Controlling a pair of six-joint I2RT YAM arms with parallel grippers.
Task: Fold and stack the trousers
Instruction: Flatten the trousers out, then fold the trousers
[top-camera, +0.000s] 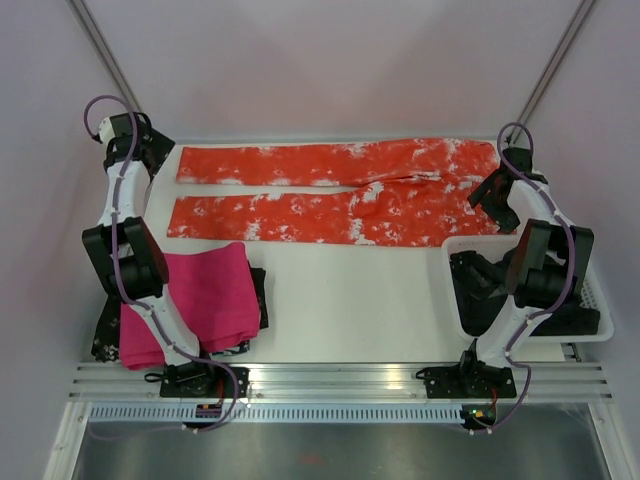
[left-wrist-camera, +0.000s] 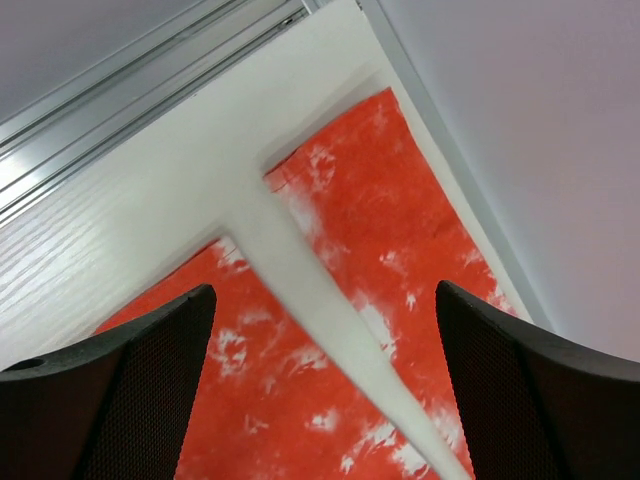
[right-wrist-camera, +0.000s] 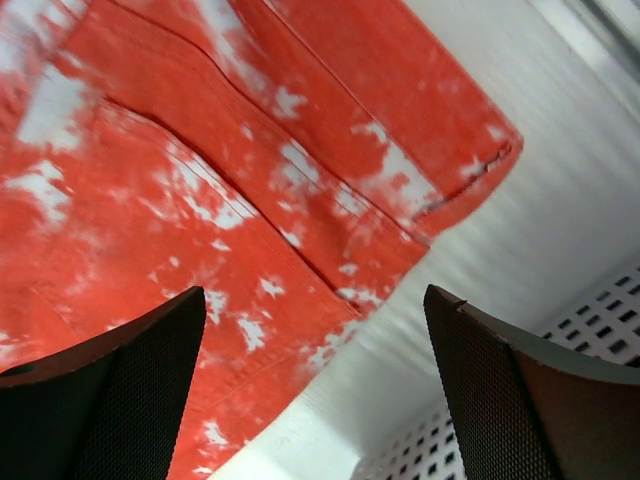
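Pale lilac walls enclosed a white table, and aluminium rails were fixed along its near edge. One pair of trousers was laid flat across the far part of the table. Its two legs were stretched side by side toward the left, with a narrow wedge of bare table between them, and the waist was at the right.

Two arms were counted. The left gripper was held above the hem end of the trousers, its jaws spread wide with nothing between them. The right gripper was held above the waist end of the trousers, likewise released and empty.

Nearer than the trousers, below the legs, one folded magenta cloth was seen lying on a dark garment. Nearer than the waist end of the trousers, one white perforated basket was set. What appeared to be a second dark garment lay inside it, though much of it was hidden by the right arm.
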